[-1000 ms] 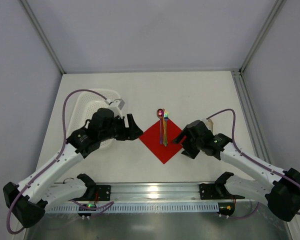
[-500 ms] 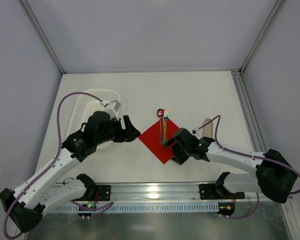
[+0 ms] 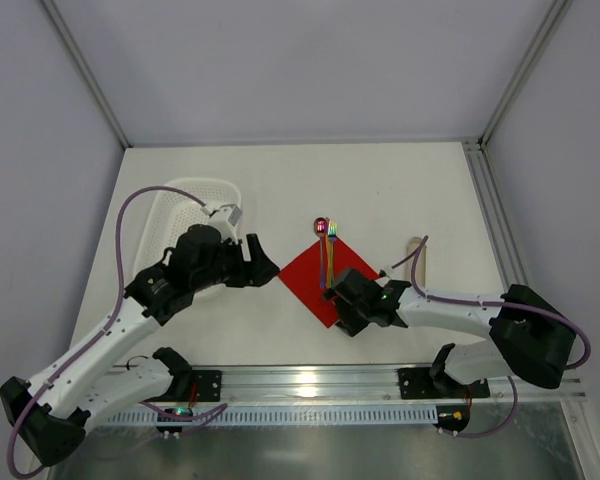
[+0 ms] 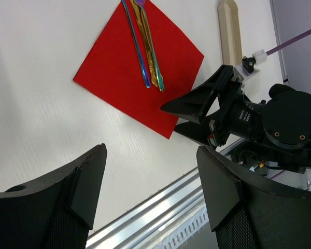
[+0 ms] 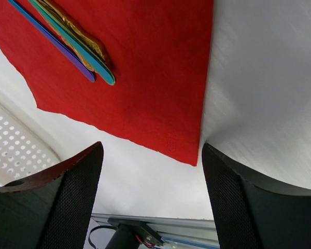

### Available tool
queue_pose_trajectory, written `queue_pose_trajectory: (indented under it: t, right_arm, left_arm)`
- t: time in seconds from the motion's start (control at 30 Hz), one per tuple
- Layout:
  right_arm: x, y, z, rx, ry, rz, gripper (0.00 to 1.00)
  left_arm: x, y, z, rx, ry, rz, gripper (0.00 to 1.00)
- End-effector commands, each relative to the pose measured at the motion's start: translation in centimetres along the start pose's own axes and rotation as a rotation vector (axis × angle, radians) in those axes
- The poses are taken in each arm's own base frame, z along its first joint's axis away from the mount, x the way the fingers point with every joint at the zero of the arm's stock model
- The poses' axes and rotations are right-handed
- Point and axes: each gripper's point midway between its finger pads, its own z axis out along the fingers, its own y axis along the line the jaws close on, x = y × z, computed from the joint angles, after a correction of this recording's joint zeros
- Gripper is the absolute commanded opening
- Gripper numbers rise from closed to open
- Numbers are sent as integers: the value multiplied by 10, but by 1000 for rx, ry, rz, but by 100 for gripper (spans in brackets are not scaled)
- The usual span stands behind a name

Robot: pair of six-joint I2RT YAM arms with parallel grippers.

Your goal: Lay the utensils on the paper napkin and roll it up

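The red paper napkin [image 3: 305, 280] lies as a diamond on the white table. The iridescent spoon and fork [image 3: 325, 255] lie side by side on it, heads past its far corner. My right gripper [image 3: 336, 306] is open and low over the napkin's near corner. In the right wrist view that corner of the napkin [image 5: 145, 88] lies between the open fingers [image 5: 78, 176], with the utensil handle ends [image 5: 78, 44] beyond. My left gripper [image 3: 266, 265] is open and empty, just left of the napkin's left corner. Its view shows the napkin [image 4: 129, 83], utensils [image 4: 145, 52] and right gripper [image 4: 197, 111].
A white perforated basket [image 3: 175, 205] sits at the left, under my left arm, and shows in the right wrist view [image 5: 13, 150]. A beige oblong tray [image 3: 417, 252] lies right of the napkin. A metal rail [image 3: 310, 380] runs along the near table edge.
My right gripper has moved left and nearer, from the napkin's right corner to its near corner. My left gripper has shifted slightly. Napkin and utensils have not moved.
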Motion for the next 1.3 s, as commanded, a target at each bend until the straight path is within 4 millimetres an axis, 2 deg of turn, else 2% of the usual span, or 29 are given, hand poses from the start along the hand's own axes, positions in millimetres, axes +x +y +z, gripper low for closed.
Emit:
queue_pose_trajectory:
  t: [0.0,0.3,0.47,0.77,0.9,0.93,0.97,1.13,1.27]
  right_arm:
    - [-11,18,4,-57,-80,32,77]
    - [-19,45,6,-116,-152,30,77]
    - [-24,65,-5,-167,-187,8,78]
    - [-35,82,-14,-224,-240,9,78]
    - [-33,71,-13,-146,-227,14,77]
    - [-31,56,-14,-82,-213,18,77]
    - [-29,52,-13,-69,-197,46,78]
    - [-9,26,-10,-37,-93,87,77]
    - [2,13,-9,-4,-61,77,77]
  left_arm:
    - [2,4,-1,-3,-12,9,74]
    - [15,11,-1,-13,20,0,74]
    - [26,15,4,-15,54,-11,72]
    - [40,11,14,29,106,-36,70]
    - [44,10,18,38,136,-35,68]
    - [44,10,18,36,134,-33,68]
    - [43,10,17,32,131,-32,68]
    - [35,4,14,60,99,-24,68]
    - [35,4,15,61,101,-23,68]
